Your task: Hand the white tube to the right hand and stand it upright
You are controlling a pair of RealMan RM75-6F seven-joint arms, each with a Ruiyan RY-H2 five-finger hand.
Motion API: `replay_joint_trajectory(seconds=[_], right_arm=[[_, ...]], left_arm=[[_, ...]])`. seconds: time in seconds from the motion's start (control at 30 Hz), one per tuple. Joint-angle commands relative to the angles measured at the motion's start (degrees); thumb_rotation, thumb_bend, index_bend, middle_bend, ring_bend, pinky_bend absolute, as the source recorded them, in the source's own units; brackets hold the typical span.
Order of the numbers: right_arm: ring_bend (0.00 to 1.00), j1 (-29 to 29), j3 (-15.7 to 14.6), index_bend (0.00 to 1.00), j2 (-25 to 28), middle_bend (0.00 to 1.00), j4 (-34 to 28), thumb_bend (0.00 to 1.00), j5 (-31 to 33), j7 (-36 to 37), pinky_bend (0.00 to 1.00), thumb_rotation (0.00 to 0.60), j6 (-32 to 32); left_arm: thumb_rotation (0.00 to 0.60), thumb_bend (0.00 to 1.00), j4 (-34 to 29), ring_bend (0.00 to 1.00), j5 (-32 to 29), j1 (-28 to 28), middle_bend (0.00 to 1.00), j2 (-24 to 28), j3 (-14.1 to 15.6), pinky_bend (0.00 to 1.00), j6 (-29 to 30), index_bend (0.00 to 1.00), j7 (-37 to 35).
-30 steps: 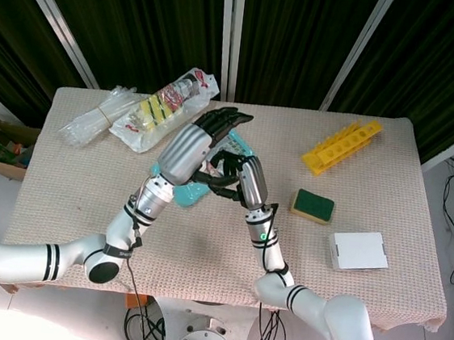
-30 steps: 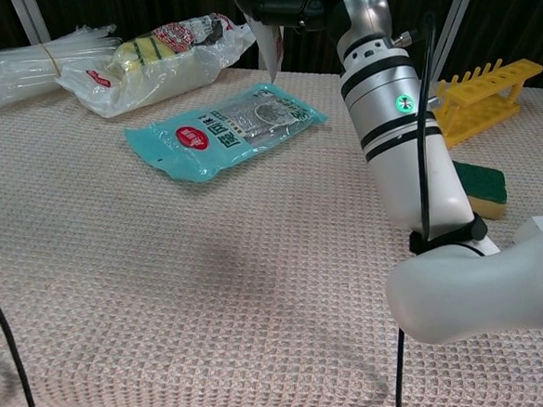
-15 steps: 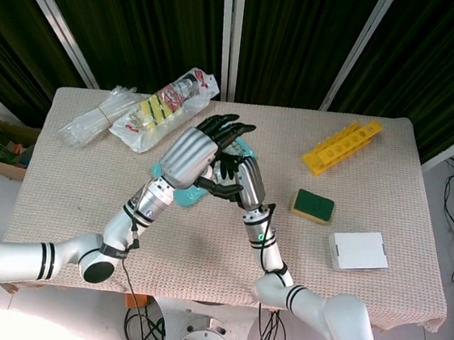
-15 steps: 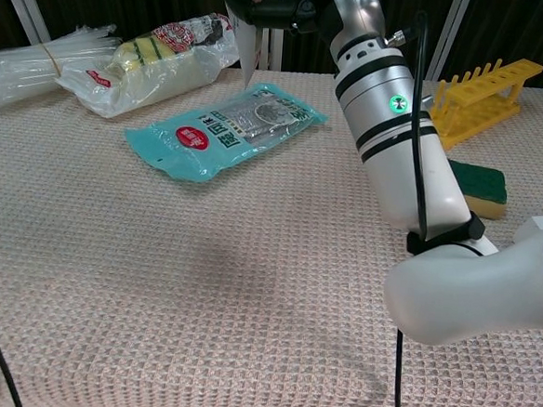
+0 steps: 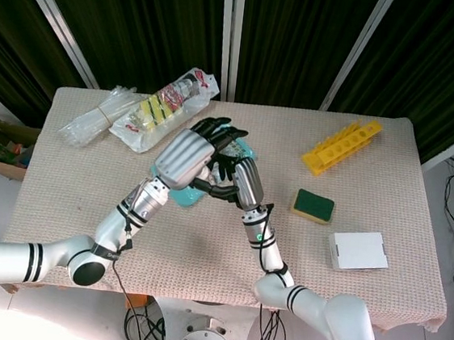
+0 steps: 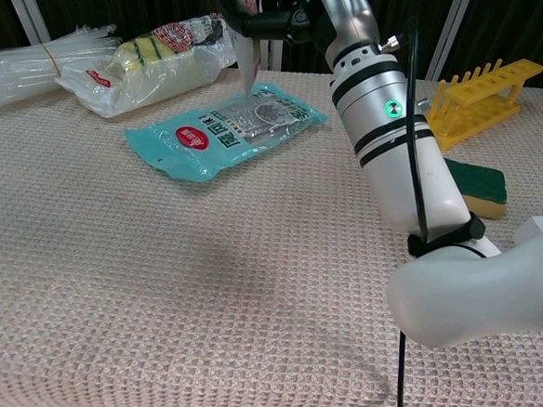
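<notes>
Covering the desk (image 5: 342, 312), a beige waffle-weave cloth. Reaching in from the near edge, two silver arms, meeting above the desk's middle. Lying at the far left corner, a clear plastic bag of yellow sponges (image 5: 159, 106) and a bundle of clear plastic sleeves (image 5: 96, 116). Lying flat under the hands, a teal foil packet (image 6: 223, 128). Resting near the far right corner, a yellow plastic rack (image 5: 341, 146); nearer the right edge, a green sponge (image 5: 313, 204) and a white box (image 5: 358, 250). Hovering mid-air, the left hand (image 5: 186, 154), fingers open, reaching past the right hand (image 5: 237, 179). Being pinched between them above the packet, the white tube (image 6: 246, 43), flat end down; which hand is actually gripping, impossible to tell.
</notes>
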Motion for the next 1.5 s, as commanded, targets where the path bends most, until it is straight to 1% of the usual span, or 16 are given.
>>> replay_joint_trajectory(seconds=[0.03, 0.17, 0.67, 0.73, 0.87, 1.2, 1.5], right_arm=[[0.76, 0.1, -0.1, 1.00, 0.0, 0.85, -0.1, 0.52, 0.1, -0.4, 0.87, 0.600, -0.7], [0.76, 0.5, 0.0, 1.00, 0.1, 0.85, -0.2, 0.52, 0.2, -0.8, 0.87, 0.600, -1.5], [0.76, 1.2, 0.6, 1.00, 0.3, 0.85, -1.6, 0.52, 0.4, -2.1, 0.88, 0.600, -2.3], [0.76, 1.2, 0.6, 1.00, 0.3, 0.85, -1.8, 0.52, 0.5, -2.2, 0.88, 0.600, -2.5], [0.77, 1.1, 0.8, 1.00, 0.3, 0.86, -2.6, 0.52, 0.9, -2.2, 0.88, 0.600, -3.2], [0.78, 0.9, 0.9, 1.00, 1.0, 0.86, -4.6, 0.52, 1.1, -3.0, 0.89, 0.600, -4.0], [0.78, 0.5, 1.0, 1.00, 1.8, 0.86, -6.6, 0.52, 1.1, -3.5, 0.89, 0.600, -4.4]], left_arm=[[0.000, 0.00, -0.7, 0.11, -0.7, -0.3, 0.23, 0.1, -0.2, 0.18, -0.1, 0.18, -0.3], [0.000, 0.00, -1.0, 0.11, -0.9, -0.6, 0.23, -0.2, -0.6, 0.18, -0.4, 0.18, -1.7], [0.000, 0.00, 0.0, 0.11, -1.3, -1.5, 0.24, -1.6, -0.1, 0.18, 0.5, 0.18, -1.0], [0.000, 0.00, 0.3, 0.11, -1.0, -1.5, 0.25, -2.0, -0.1, 0.17, 1.4, 0.19, -0.4], [0.000, 0.00, 1.0, 0.11, -0.2, -1.4, 0.28, -2.7, 0.4, 0.16, 3.2, 0.23, 2.0], [0.000, 0.00, 0.4, 0.11, -2.8, -2.2, 0.30, -2.2, 1.1, 0.16, 1.6, 0.24, 5.4], [0.000, 0.00, 1.1, 0.11, -3.1, -2.7, 0.29, -2.6, 1.6, 0.16, 1.9, 0.23, 7.5]])
